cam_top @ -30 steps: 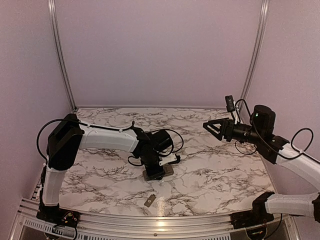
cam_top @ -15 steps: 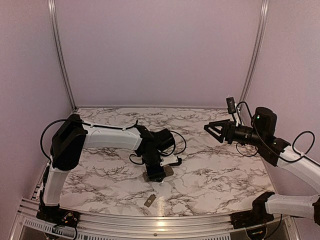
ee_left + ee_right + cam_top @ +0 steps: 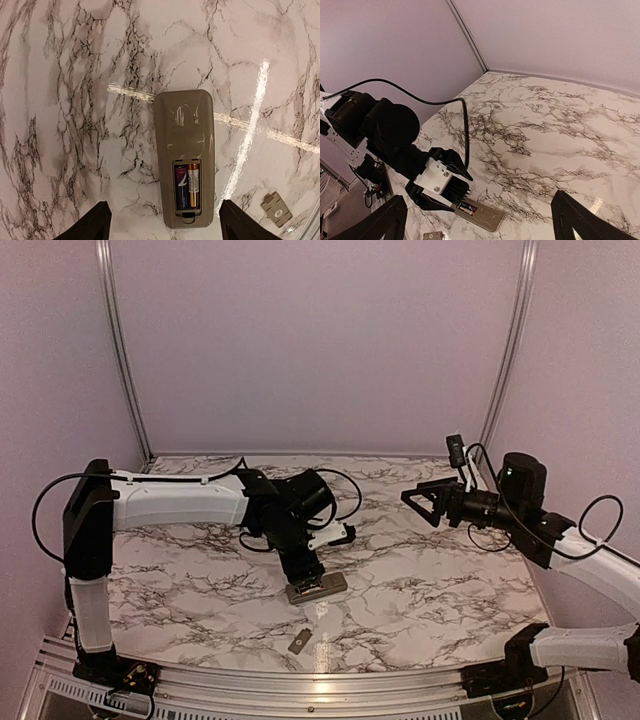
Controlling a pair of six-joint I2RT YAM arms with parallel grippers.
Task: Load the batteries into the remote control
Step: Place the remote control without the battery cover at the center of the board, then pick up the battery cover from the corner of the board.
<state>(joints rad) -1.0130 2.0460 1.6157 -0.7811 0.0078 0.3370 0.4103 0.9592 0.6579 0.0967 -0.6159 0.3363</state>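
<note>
Left fingers [image 3: 94, 226] cut by the bottom edge; batteries [image 3: 186, 186] indiscernible from the top view; cover plate [image 3: 432, 235] clipped in the right wrist view.

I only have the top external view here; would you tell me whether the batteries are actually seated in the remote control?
Observer: Yes. The left wrist view shows two batteries side by side inside the remote control, which lies back up.
Operator: Thank you. Is the left gripper holding it?
Observer: No. The left gripper is open, with a finger on either side of the remote control's near end, not closed on it.
Operator: Is the cover on?
Observer: No. The batteries are exposed, and the cover plate lies apart from it on the table.
</note>
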